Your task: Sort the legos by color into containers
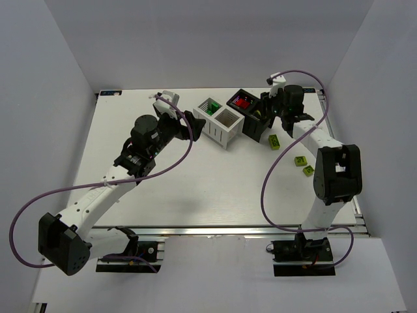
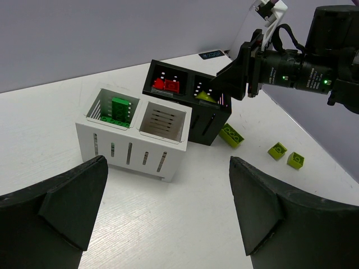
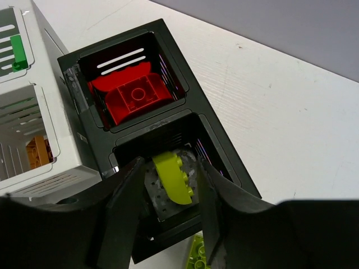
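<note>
right tool around curved yellow-green brick

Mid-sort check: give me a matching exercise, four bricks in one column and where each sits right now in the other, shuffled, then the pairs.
Bricks
1. red brick
2. dark green brick
3. orange-brown plate
4. loose yellow-green brick

Places
A. white bin, cell next to the black bin
B. on the table, beside the black bin
C. inside the black bin
D. white bin, cell farther from the black bin

Pairs: 1-C, 2-D, 3-A, 4-B
</note>
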{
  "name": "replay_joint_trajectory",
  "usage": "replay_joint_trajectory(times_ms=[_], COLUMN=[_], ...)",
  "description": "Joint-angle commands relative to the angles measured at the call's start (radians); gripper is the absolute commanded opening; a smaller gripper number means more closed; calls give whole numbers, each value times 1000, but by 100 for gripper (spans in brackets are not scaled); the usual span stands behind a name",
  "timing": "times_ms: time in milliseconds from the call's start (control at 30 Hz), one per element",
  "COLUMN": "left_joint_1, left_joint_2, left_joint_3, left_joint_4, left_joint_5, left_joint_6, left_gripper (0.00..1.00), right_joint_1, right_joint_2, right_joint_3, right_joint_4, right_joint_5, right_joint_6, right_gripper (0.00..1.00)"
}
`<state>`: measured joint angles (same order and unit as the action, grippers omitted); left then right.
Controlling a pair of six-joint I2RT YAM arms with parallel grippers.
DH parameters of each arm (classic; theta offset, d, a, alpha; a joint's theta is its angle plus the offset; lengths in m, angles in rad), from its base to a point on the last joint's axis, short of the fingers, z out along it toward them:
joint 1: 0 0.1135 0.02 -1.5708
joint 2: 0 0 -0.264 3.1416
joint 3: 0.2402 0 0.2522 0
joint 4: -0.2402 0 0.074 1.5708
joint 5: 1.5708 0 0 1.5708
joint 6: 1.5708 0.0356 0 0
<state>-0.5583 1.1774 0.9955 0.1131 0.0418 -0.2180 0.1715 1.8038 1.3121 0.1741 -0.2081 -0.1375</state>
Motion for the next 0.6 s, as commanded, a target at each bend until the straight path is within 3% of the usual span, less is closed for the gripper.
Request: replay_joint_trajectory(times_ms=[0, 200, 367, 500, 567], left_joint_1=[5, 5, 5, 5, 5], left_joint_2=[-18, -19, -25, -35, -38], left_joint_3=[0, 0, 2, 0, -3], left_joint_4=[5, 7, 7, 10, 10], left_joint_5=[15, 17, 23, 18, 17], left_joint_6=[6, 5, 0, -1, -1], left_gripper=[98, 98, 98, 98, 98], right_joint_1=[-6, -10, -18, -117, -168], right_joint_2=[-30, -44, -165, -283, -325], right_joint_3=[19, 19, -37, -117, -120], right_joint_4=[25, 18, 15, 34, -23], right_joint_5=[-4, -10, 21, 3, -60], right_joint_6=[-11, -16, -164, -137, -52], right_gripper=[48, 52, 54, 89, 89])
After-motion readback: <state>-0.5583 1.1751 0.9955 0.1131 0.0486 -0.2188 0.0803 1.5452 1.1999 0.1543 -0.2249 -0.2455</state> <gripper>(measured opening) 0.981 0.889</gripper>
